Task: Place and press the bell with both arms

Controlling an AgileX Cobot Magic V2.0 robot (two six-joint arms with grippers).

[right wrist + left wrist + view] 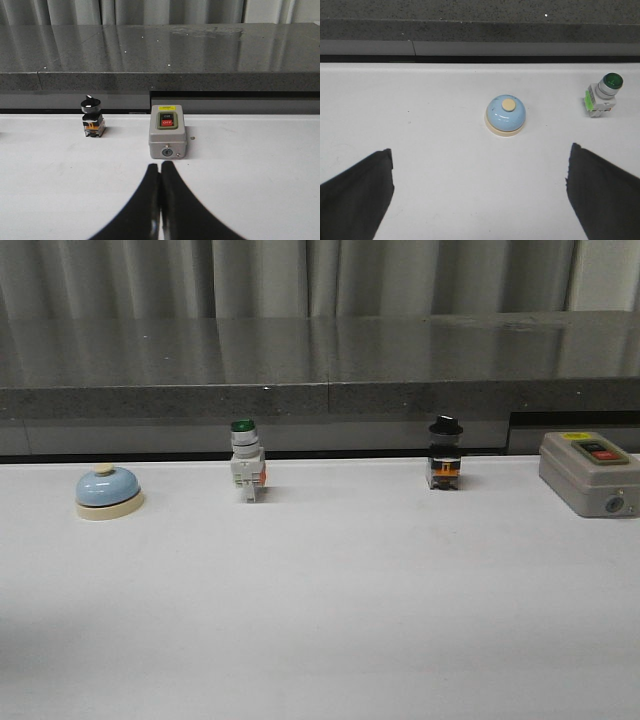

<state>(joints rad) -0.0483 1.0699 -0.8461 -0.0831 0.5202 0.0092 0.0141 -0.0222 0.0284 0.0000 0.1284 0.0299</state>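
Note:
The light-blue bell (pixel 108 491) with a cream base and button stands at the table's far left. In the left wrist view the bell (pixel 505 115) sits ahead of my left gripper (pixel 480 155), which is wide open with nothing between its black fingers (pixel 355 195). My right gripper (pixel 160 166) is shut, its two fingertips pressed together and holding nothing, a short way in front of the grey box. Neither arm shows in the front view.
A green-capped white push-button switch (pixel 246 460) stands right of the bell, also seen as the switch (pixel 602 94). A black-knobbed selector switch (pixel 445 453) is further right. The grey box (pixel 592 472) with red and green buttons sits at the far right. A dark stone ledge (pixel 320 360) runs behind the white table (pixel 320 610).

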